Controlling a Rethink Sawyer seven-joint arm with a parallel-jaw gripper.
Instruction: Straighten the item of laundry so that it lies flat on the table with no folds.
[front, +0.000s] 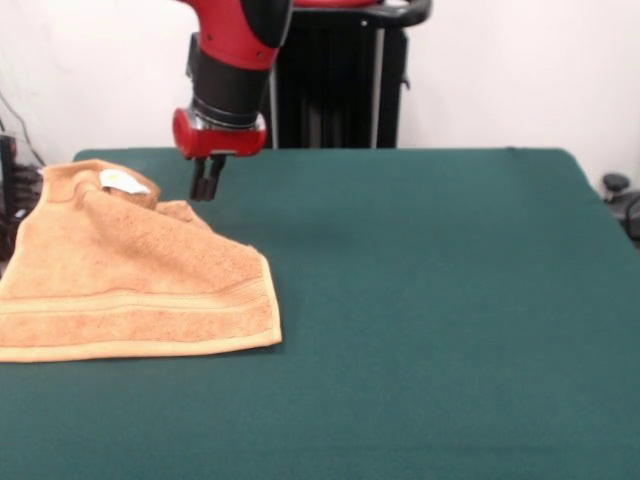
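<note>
Towel (140, 290) is lying at the worktop's (430, 300) left side, its far corner folded over. The hand (207, 186) is hovering just above that fold, fingers together; next it needs opening and lowering to grip.

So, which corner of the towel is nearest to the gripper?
The raised far corner of the towel, beside the white tag; the gripper hangs just above it.

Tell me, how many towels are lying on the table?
1. The orange towel lies at the left edge of the green table, rumpled, its far corner beside the gripper.
</note>
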